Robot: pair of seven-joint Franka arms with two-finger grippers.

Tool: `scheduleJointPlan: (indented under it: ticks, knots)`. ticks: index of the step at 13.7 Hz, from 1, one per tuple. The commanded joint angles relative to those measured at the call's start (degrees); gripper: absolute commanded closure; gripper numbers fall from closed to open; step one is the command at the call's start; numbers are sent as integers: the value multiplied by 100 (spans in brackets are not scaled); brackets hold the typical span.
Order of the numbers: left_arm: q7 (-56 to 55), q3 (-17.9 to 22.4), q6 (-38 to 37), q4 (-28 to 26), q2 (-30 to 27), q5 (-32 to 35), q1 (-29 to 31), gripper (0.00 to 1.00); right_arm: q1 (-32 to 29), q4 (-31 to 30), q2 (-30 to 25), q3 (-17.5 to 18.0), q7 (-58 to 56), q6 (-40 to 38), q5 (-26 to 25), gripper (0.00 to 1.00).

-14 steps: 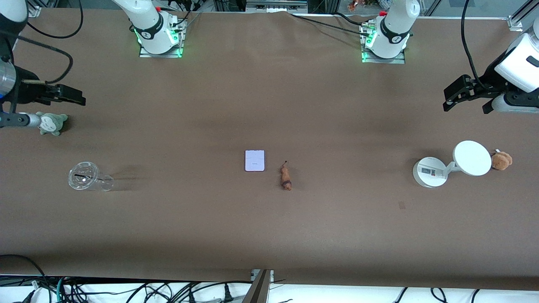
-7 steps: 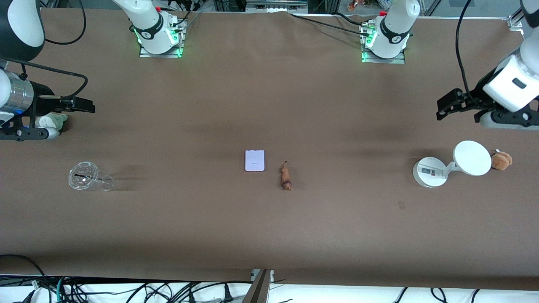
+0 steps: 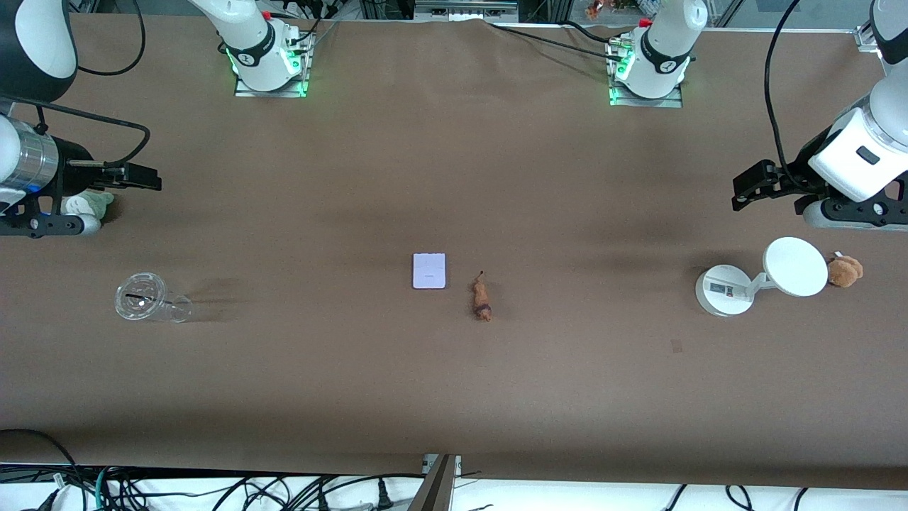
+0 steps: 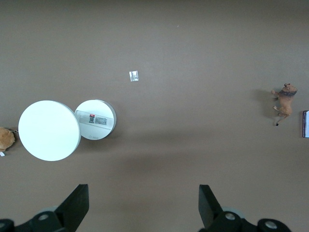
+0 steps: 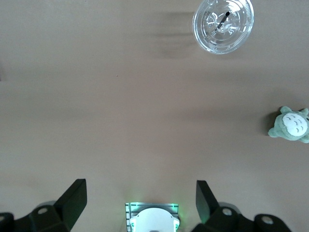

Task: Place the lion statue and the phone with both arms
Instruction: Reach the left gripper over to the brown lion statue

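The phone (image 3: pixel 429 271), a pale lavender-white slab, lies flat at the table's middle. The lion statue (image 3: pixel 482 299), small and orange-brown with a dark mane band, lies beside it toward the left arm's end. It also shows in the left wrist view (image 4: pixel 284 98), with the phone's edge (image 4: pixel 305 124) just in frame. My left gripper (image 3: pixel 769 204) is open and empty over the table at the left arm's end, close to the white stand; its jaws (image 4: pixel 142 205) stand wide apart. My right gripper (image 3: pixel 145 177) is open and empty (image 5: pixel 140 200) over the table at the right arm's end.
A white round-disc stand (image 3: pixel 794 266) (image 4: pixel 49 130) and a fuzzy brown plush (image 3: pixel 845 270) sit at the left arm's end. A clear plastic cup (image 3: pixel 145 299) (image 5: pixel 223 25) stands upright at the right arm's end. A green-grey plush (image 3: pixel 89 204) (image 5: pixel 291 124) sits there too.
My left gripper has come lower and a little toward the table's middle, nearer the white stand. My right gripper shifted toward the middle, now partly covering the green-grey plush. Phone and lion have not moved.
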Motion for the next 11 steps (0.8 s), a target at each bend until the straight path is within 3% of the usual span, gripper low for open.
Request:
scheduleJointPlan:
  ticks: [1,4,11]
  knots:
    - [67,22,-55,247,404,-6,-4,0,-32,128,46,44,21,-57,-43,0]
    - [58,-13,-63,274,808,627,-57,0,-32,128,81,35,21,-23,-43,0]
    - [286,-13,-81,335,1206,523,14,0,-23,128,81,35,65,-13,-43,0]
